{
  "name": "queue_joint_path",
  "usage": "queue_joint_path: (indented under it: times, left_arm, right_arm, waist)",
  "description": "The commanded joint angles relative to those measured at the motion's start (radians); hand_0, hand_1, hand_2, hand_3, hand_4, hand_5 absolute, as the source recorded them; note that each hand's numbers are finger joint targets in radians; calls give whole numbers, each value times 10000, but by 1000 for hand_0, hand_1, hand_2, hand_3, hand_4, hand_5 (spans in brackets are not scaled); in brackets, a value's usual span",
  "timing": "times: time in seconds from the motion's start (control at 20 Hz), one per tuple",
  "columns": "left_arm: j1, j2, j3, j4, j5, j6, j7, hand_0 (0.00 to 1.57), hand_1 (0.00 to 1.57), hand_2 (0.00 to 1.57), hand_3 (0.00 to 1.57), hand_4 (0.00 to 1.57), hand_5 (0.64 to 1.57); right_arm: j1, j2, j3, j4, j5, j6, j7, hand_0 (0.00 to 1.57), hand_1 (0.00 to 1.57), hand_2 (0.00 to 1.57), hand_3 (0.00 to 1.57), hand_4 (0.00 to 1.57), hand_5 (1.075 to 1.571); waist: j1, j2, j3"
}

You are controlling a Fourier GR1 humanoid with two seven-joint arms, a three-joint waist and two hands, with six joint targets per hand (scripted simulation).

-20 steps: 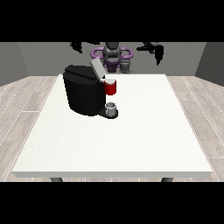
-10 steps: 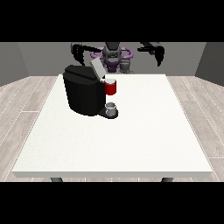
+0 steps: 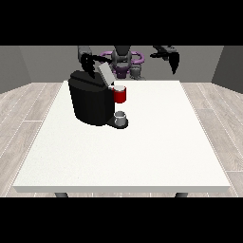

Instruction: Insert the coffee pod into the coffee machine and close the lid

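One coffee machine [image 3: 91, 102] (lid [image 3: 105, 74] up), one cup [image 3: 121, 117]

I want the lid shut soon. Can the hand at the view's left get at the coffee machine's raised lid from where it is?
Probably yes: that hand hangs close beside the raised lid of the coffee machine, with nothing between them.

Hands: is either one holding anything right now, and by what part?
Nothing is held. The hand at the view's left is above the machine near its lid; the other hand hangs in air.
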Motion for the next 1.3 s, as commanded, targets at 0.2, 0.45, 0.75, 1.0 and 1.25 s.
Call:
queue_joint_path:
  times: [0.2, 0.45, 0.75, 1.0, 1.25]
  left_arm:
    - [355, 74, 6, -187, -64, 546, -676, 0, 0, 0, 0, 0, 1571]
    - [576, 186, -279, -574, 7, 541, -28, 0, 0, 0, 0, 0, 1571]
    - [126, 624, 226, 149, 441, 346, -571, 0, 0, 0, 0, 0, 1571]
    - [157, 634, 61, -89, 429, 602, 286, 0, 0, 0, 0, 0, 1571]
    - [198, 792, 87, 151, 321, 576, -382, 0, 0, 0, 0, 158, 1571]
  right_arm:
    - [-210, -150, -24, 695, 96, 558, -718, 0, 0, 0, 0, 0, 1571]
    - [-978, 16, 58, 1048, 271, 341, -85, 0, 0, 0, 0, 0, 1571]
    - [-1583, 485, 331, 1042, 526, -14, 69, 0, 0, 0, 0, 0, 1571]
    - [-1922, 340, 229, 1245, 513, 142, 273, 0, 0, 0, 0, 0, 1571]
    - [-1961, 955, 756, 1330, 1066, -286, -151, 0, 0, 0, 0, 214, 1571]
  waist:
    - [-426, 500, 15]
    - [-170, 236, 14]
    - [-287, 627, 11]
    - [-220, 309, 13]
    - [-197, 442, 12]
